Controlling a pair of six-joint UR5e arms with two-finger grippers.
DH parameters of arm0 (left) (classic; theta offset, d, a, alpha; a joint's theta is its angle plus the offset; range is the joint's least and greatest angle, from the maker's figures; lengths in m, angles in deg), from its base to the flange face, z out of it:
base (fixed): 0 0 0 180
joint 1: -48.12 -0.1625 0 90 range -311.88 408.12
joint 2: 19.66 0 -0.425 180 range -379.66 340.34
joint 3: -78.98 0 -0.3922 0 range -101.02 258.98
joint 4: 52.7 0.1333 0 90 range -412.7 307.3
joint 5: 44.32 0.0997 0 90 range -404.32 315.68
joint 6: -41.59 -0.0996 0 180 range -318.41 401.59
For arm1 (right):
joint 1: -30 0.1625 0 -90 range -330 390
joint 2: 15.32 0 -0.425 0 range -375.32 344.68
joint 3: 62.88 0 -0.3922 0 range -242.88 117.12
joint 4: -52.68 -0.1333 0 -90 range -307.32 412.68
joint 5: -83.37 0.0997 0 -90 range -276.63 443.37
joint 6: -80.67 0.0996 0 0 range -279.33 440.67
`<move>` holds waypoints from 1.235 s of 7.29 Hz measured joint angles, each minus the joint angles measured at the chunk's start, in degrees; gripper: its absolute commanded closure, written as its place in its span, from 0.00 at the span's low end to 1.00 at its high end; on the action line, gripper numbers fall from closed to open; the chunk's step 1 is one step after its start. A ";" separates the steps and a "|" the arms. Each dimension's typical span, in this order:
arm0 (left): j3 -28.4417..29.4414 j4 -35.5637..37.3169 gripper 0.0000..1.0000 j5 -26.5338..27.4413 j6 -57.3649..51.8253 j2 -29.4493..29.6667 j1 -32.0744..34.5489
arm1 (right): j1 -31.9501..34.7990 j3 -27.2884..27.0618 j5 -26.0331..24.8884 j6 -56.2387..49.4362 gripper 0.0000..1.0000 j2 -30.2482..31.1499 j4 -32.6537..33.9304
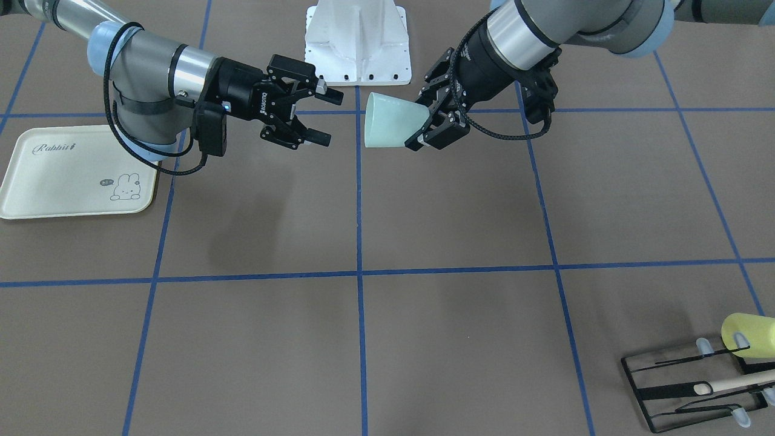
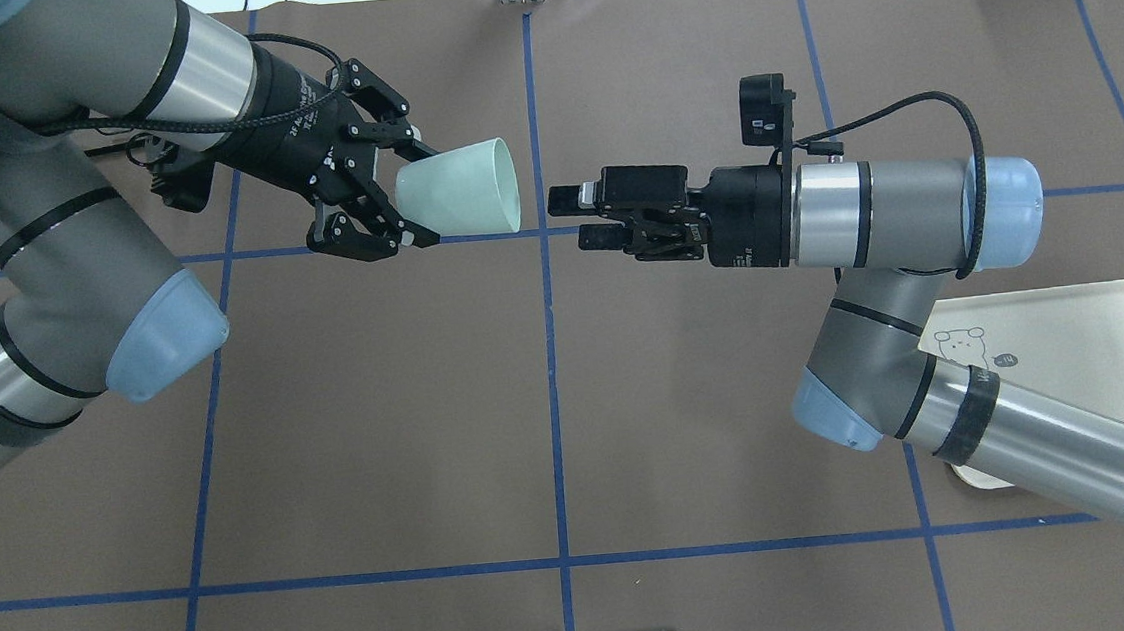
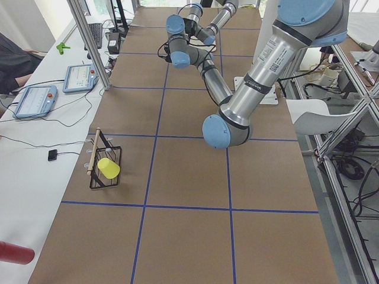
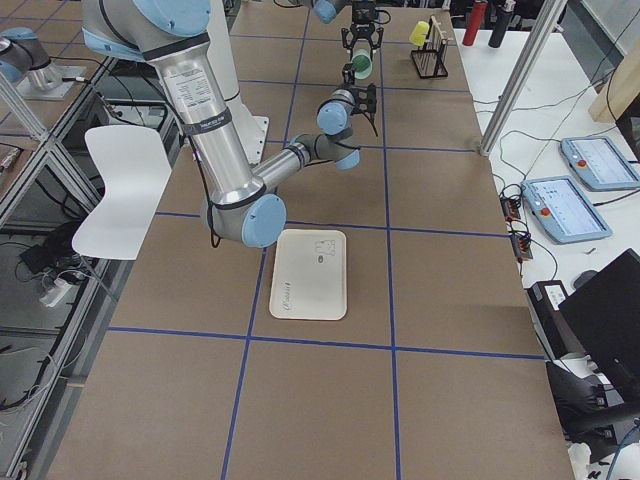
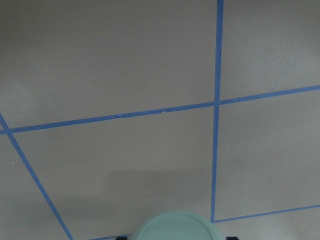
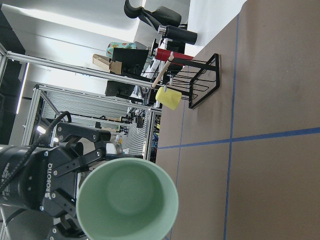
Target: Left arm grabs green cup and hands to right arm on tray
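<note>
Your left arm's fingers [image 2: 395, 236] grip the small mint-green plastic cup [image 2: 467, 191] in the air. The right arm's fingers [image 2: 568, 196] gape nearby. The hand-over and flat cream tray [image 2: 1076, 345] come next.

Bright, even light from above in all views. Table [image 1: 424, 315] is matte, no glare. Front-facing view: soft, faint shadows on the table below the green cup [image 1: 393, 121]. Left arm [image 1: 521, 30] beside the cup has white highlights on its silver band. Right wrist view: bg above the cup partly blown out, cup itself sharp. Left wrist view: cup rim soft, dim shadow just above it.
</note>
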 measured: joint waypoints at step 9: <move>-0.30 -3.01 0.91 -0.05 3.46 -0.15 -1.81 | -1.62 0.67 -2.68 -0.97 0.16 -0.39 0.23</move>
